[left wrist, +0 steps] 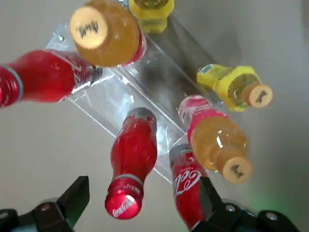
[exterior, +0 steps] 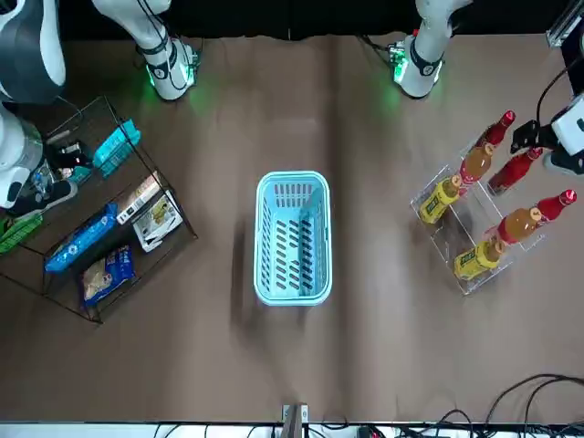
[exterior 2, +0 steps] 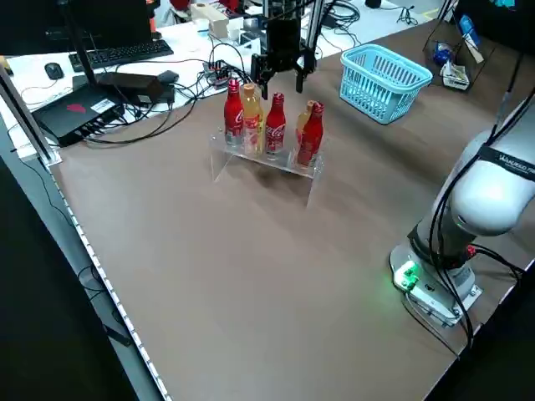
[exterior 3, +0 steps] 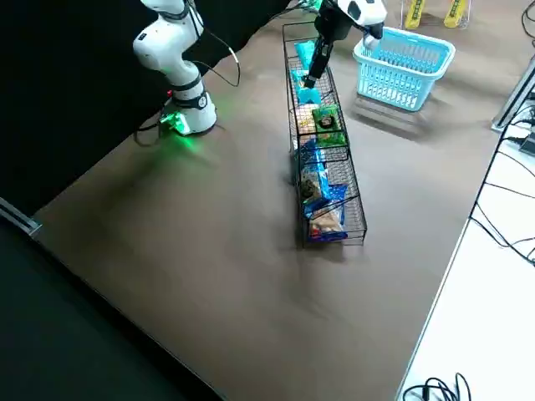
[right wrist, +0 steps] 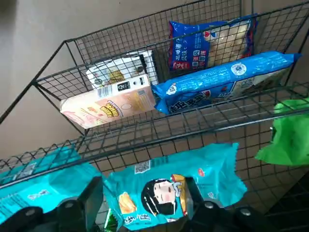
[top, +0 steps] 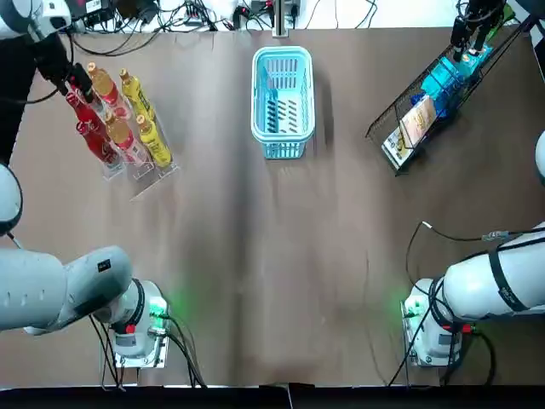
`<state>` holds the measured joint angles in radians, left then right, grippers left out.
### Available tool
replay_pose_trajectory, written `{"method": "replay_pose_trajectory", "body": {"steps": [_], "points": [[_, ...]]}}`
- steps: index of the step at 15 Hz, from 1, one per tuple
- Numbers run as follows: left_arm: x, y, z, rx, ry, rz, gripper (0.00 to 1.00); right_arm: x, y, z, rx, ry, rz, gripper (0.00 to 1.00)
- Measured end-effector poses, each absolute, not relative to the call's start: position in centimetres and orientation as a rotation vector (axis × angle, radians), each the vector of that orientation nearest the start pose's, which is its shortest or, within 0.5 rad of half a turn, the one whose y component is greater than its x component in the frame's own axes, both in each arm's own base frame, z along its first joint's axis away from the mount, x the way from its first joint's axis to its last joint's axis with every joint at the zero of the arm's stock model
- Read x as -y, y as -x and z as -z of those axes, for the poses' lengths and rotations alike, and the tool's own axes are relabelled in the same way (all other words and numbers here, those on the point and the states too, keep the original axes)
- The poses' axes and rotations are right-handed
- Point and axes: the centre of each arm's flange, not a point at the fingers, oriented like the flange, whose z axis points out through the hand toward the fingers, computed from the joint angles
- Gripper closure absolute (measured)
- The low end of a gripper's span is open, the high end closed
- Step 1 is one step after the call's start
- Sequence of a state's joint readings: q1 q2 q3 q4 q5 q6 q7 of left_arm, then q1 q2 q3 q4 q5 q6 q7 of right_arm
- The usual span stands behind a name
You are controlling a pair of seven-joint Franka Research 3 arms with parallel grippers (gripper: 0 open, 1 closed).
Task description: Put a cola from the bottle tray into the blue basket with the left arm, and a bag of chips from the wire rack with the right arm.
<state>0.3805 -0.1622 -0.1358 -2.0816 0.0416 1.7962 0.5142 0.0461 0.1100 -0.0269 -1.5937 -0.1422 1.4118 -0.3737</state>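
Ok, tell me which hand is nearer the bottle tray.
Left. The left hand hangs open just above the colas at the far end of the bottle tray; the right hand is across the table, over the wire rack.

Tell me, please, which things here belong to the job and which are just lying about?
Belong to the job:
cola bottles, bottle tray, blue basket, wire rack, teal bag in it, left gripper open over the colas, right gripper open at the teal bag.

Just lying about:
orange bottles, yellow bottles, keyboard, cables.
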Motion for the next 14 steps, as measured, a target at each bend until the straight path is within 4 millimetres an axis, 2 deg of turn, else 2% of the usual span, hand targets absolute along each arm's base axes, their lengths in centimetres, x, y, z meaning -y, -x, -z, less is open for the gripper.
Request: {"method": "replay_pose_trajectory", "body": {"steps": [4,6,8,9,14], "points": [[-12.45,-46.90,-47.87,-0.447,3.084,-0.192,0.01,0.95,-56.21,-54.35,0.621,3.131,-0.501,0.29],[-12.42,-46.92,-47.81,-0.449,3.083,-0.188,0.15,0.97,-56.23,-54.52,0.620,3.133,-0.496,0.30],[-12.44,-47.03,-47.88,-0.449,3.080,-0.174,0.19,1.01,-56.28,-54.83,0.619,3.136,-0.485,0.30],[-12.45,-47.09,-47.92,-0.449,3.079,-0.166,0.28,1.06,-56.29,-54.95,0.617,3.137,-0.481,0.30],[-12.48,-47.22,-48.01,-0.446,3.075,-0.149,0.36,1.55,-56.31,-55.19,0.615,3.146,-0.478,0.32]]}}
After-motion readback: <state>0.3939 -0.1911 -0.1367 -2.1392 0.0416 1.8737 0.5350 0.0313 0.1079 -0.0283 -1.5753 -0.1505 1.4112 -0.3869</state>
